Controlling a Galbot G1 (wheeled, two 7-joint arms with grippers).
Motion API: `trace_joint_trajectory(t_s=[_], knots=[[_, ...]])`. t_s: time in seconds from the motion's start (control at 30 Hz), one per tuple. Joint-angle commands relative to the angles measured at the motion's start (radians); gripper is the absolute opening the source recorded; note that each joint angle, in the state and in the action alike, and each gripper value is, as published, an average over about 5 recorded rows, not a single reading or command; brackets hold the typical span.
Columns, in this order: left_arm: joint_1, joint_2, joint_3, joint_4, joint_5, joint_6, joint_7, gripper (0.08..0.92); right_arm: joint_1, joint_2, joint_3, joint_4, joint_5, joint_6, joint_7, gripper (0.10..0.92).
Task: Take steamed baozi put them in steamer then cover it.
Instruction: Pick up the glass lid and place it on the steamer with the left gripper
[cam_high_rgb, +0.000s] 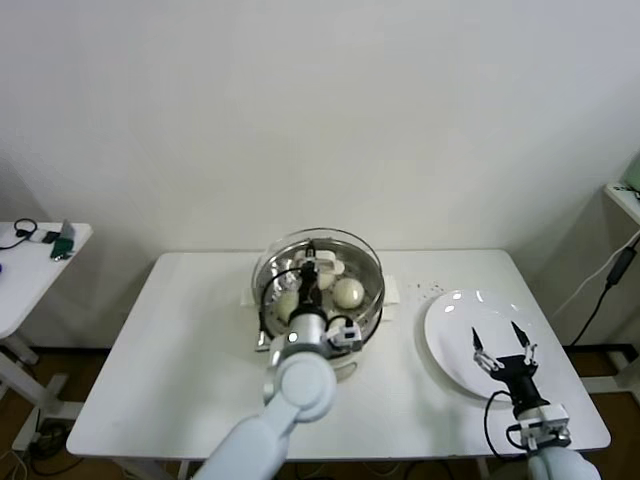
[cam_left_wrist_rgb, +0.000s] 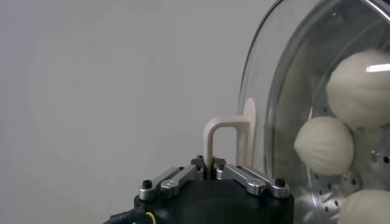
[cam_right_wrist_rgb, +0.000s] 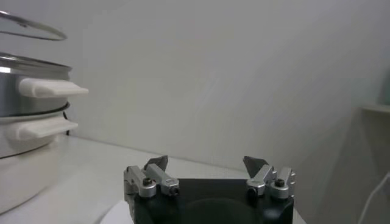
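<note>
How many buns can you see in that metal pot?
3 in the wrist picture, all inside the steamer under the lid: bun, bun, bun. More may be hidden.

Premises present as a robotics test room or laboratory, not a domestic kitchen. The plain white rectangular table (cam_high_rgb: 190, 350) stands free against a bare off-white wall (cam_high_rgb: 300, 110) with no cupboards, sink or worktop fittings. A second small white side table (cam_high_rgb: 25, 270) at far left carries loose black cabling and a small green device (cam_high_rgb: 64, 242). A black cable (cam_high_rgb: 600, 295) hangs down at far right beside a white shelf edge (cam_high_rgb: 625, 200). The only cooking equipment is a round stainless-steel steamer on a white electric base (cam_high_rgb: 318, 290) and a flat round white plate (cam_high_rgb: 450, 335), set out as test items.
</note>
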Motion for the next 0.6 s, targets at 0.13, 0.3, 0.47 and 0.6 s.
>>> trace_joint_trajectory(t_s=[0.13,0.3,0.47,0.6], knots=[[-0.010,-0.044,0.007,0.085,0.030,0.037,0.017,0.152,-0.001,0.005,0.009,-0.002,-0.002,0.003,-0.002,0.823],[-0.015,-0.044,0.009,0.095,0.029,0.038,0.016,0.152,-0.001,0.011,0.011,-0.003,-0.003,0.004,-0.002,0.823],[-0.017,-0.043,0.008,0.102,0.027,0.040,0.014,0.152,-0.003,0.016,0.015,-0.004,-0.004,0.007,-0.003,0.823],[-0.020,-0.039,0.010,0.106,0.025,0.040,0.013,0.152,-0.005,0.018,0.021,-0.005,-0.004,0.009,-0.003,0.823]])
